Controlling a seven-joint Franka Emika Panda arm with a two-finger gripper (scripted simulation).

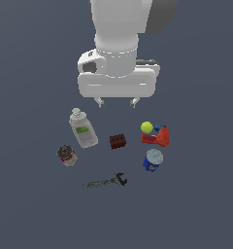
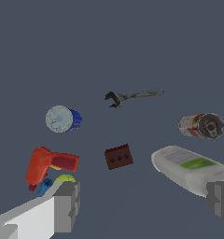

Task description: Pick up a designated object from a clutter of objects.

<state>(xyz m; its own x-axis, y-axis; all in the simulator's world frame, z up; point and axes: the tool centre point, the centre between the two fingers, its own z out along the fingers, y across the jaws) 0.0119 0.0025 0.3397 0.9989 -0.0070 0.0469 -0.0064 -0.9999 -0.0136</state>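
The gripper [image 1: 116,102] hung wide open and empty above the clutter, so the approach was barely begun; next it would need to travel down to the dark red block [image 1: 118,141], lying flat and alone.

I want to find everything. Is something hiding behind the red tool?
Not hiding, but a yellow-green ball sits just behind the red tool, with a small blue part beside it. The ball is in full view.
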